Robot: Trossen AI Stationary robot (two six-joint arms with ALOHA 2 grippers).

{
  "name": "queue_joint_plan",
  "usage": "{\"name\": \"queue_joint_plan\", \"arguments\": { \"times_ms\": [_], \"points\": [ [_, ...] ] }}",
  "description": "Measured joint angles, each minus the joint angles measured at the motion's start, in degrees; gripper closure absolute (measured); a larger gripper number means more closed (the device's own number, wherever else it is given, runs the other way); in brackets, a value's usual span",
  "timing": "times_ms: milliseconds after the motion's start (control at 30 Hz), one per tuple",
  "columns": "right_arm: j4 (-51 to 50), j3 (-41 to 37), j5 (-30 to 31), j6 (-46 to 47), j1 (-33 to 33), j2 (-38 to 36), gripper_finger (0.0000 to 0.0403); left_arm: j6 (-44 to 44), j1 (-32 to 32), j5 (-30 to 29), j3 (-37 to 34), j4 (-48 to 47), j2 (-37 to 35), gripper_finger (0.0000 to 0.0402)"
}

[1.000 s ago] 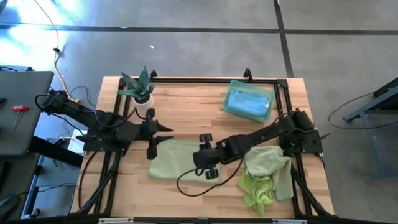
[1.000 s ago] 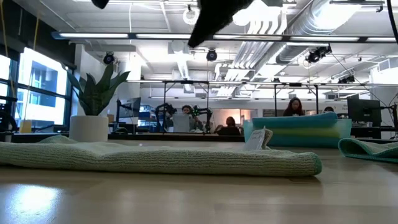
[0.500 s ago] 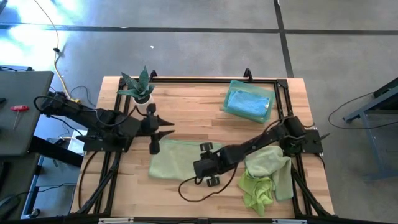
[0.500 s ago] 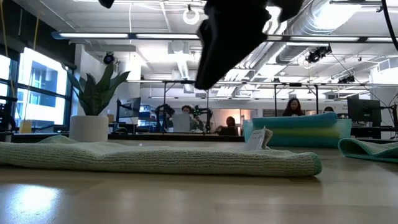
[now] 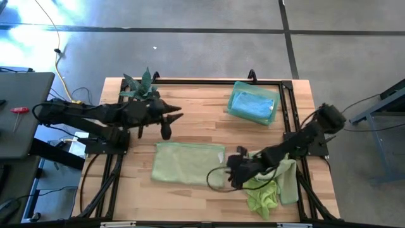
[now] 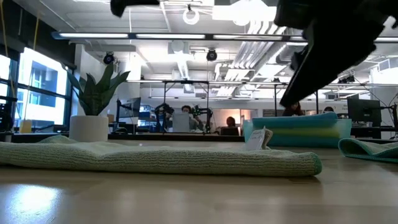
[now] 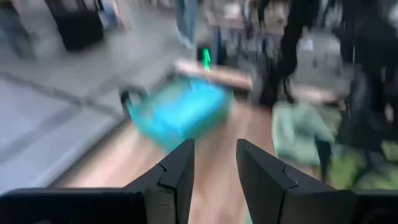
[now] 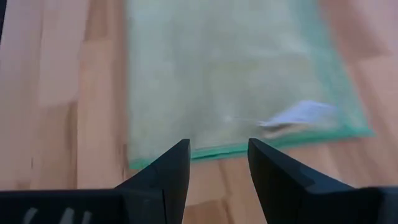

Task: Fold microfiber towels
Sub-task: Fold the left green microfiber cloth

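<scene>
- Microfiber towels, sorted by where they lie on the surface:
- One pale sage green towel point(image 5: 188, 163), folded to a flat rectangle with a nubby pile, lies near the front edge, toward the middle. A small white tag point(image 8: 298, 115) sits at one of its edges; no writing on it can be read.
- Folded light blue towels point(image 5: 253, 104) form a neat stack near the far right corner. The number of cloths in the stack cannot be told.
- Loose towels point(image 5: 273, 179) lie crumpled in a heap near the front right corner: one pale green on top, one lime green below, soft and wrinkled.
- Surface point(image 5: 202, 114): light wood planks, rectangular, with a black metal frame along its edges.
- One plant point(image 5: 140, 87) with spiky green leaves stands in a white pot near the far left corner.
- Left tool point(image 5: 171, 123): raised above the surface just beside the plant, fingers parted, gripping nothing.
- Right tool point(image 5: 233, 171): positioned between the sage towel and the crumpled heap, fingers parted, gripping nothing.
- People sit at desks in the room behind the surface, seen in the low view.
</scene>
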Motion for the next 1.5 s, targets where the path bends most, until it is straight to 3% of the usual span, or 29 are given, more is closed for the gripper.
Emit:
{"name": "queue_joint_plan", "arguments": {
  "times_ms": [167, 333, 467, 533, 667, 867, 1033, 1233, 1367, 1500],
  "points": [
    [0.6, -5.6, 3.9, 25.4, -0.3, -5.7, 0.0250, -6.8, 0.4, 9.1, 0.0, -11.7, 5.7, 0.0294],
    [10.5, -11.2, 5.4, 49.2, 0.6, -6.4, 0.0250, -4.9, -4.3, 9.0, -0.1, -14.8, 12.5, 0.0300],
    [23.8, -12.6, 8.3, 55.4, 2.1, -4.6, 0.0250, -3.3, -7.7, 15.2, -3.3, -15.1, 15.4, 0.0307],
    [25.1, -10.8, 11.7, 59.0, 3.1, -3.3, 0.0250, -3.6, -9.5, 16.9, -5.8, -12.7, 16.0, 0.0308],
    [19.6, -3.9, 13.3, 65.4, 4.2, 1.3, 0.0250, -6.8, -12.2, 15.2, -11.2, -7.0, 14.6, 0.0310],
    [3.5, 10.5, 0.9, 76.3, 4.6, 10.5, 0.0250, -12.1, -16.1, 13.3, -18.5, 3.6, 15.6, 0.0310],
    [0.3, 18.7, -2.0, 79.2, 6.7, 15.0, 0.0250, -14.9, -19.2, 10.4, -20.6, 4.5, 16.6, 0.0310],
    [-5.3, 22.1, -0.5, 93.8, 9.4, 19.0, 0.0250, -13.9, -22.5, 11.6, -20.7, 6.2, 21.9, 0.0310],
    [-1.6, 22.3, -0.8, 94.5, 8.5, 20.1, 0.0250, -15.5, -24.0, 8.5, -20.7, 9.1, 26.1, 0.0310],
    [-6.8, 22.3, 0.0, 94.5, 5.9, 20.2, 0.0250, -16.5, -24.9, 8.6, -20.7, 13.7, 29.4, 0.0310]
  ]
}}
